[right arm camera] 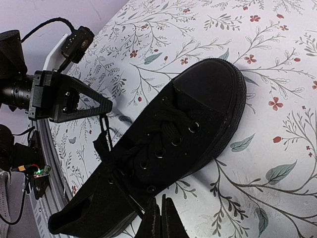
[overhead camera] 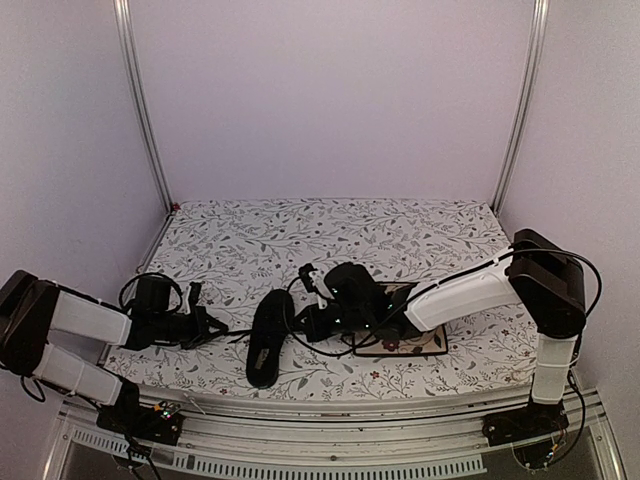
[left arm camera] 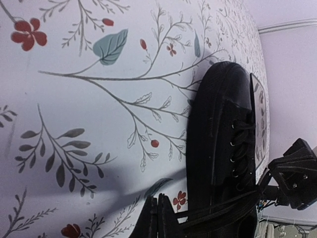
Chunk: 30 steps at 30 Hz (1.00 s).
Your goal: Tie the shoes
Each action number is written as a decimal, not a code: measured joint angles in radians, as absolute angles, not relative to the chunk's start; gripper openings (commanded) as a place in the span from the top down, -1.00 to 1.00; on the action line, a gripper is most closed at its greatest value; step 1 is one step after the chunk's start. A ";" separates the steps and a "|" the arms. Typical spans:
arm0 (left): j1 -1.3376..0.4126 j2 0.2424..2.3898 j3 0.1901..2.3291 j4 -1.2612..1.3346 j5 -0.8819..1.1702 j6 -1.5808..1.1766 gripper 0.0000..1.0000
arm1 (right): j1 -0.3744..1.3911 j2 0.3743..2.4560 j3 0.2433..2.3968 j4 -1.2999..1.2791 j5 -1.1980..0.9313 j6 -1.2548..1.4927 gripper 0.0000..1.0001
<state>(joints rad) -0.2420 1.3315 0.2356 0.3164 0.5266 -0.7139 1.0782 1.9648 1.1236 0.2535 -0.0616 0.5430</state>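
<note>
Top external view: one shoe [overhead camera: 268, 340] on the table [overhead camera: 330, 230], long axis roughly near-to-far and slightly tilted, about midway between the two arms. Which end is the toe, hard to tell from above.

Left gripper [overhead camera: 212, 328] well to the left of the shoe, pointing at its side. Closed to the full on a lace [left arm camera: 218, 206]. Left wrist view: thin strands stretched from the shut fingers [left arm camera: 158, 208] across to the eyelets. Right wrist view: same lace hanging off the tip of that gripper.

Right gripper [overhead camera: 305, 325] just beside the shoe on its right, the nearer of the two by far. Also fully closed. Right wrist view: fingers [right arm camera: 161, 213] pressed together right at the shoe's edge near the eyelets. Holding a lace, black on black.

Knot made already or not, cannot tell: laces drawn taut to the two grippers, no bow to be seen.

Likely crux for the coming move: grippers on opposite sides, so any pull runs across the shoe's short axis, away from each other. Risk of dragging or rolling the shoe.

Count: one shoe, two grippers, one plate [overhead camera: 425, 347] under the right arm.
</note>
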 measured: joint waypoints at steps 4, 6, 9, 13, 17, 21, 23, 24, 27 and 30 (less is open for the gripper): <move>-0.239 1.337 0.234 0.316 0.527 -0.706 1.00 | 1.077 1.964 1.124 0.257 -0.063 0.542 0.96; -0.234 1.337 0.233 0.317 0.527 -0.704 1.00 | 1.076 1.964 1.124 0.257 -0.064 0.542 0.96; -0.222 1.338 0.226 0.315 0.505 -0.700 1.00 | 1.070 1.964 1.122 0.253 -0.062 0.542 0.96; -0.200 1.343 0.218 0.310 0.483 -0.699 1.00 | 1.058 1.963 1.119 0.249 -0.062 0.542 0.96; -0.200 1.342 0.224 0.299 0.505 -0.679 0.36 | 1.055 1.963 1.123 0.245 -0.068 0.535 0.95; -0.199 1.283 0.278 0.239 0.542 -0.637 -0.17 | 1.050 1.963 1.162 0.233 -0.087 0.516 0.94; -0.198 1.238 0.304 0.219 0.557 -0.608 -0.22 | 1.044 1.965 1.193 0.228 -0.097 0.508 0.90; -0.198 1.209 0.321 0.212 0.571 -0.591 -0.23 | 1.040 1.968 1.208 0.228 -0.105 0.507 0.89; -0.199 1.154 0.368 0.213 0.641 -0.536 -0.23 | 1.027 1.993 1.275 0.228 -0.136 0.498 0.78; -0.215 1.145 0.376 0.246 0.701 -0.517 -0.24 | 1.015 2.043 1.342 0.230 -0.165 0.493 0.51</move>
<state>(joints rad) -0.2146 1.1446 0.3759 0.2459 0.7006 -0.5167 1.0149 2.0434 1.3422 0.2302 -0.1654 0.4931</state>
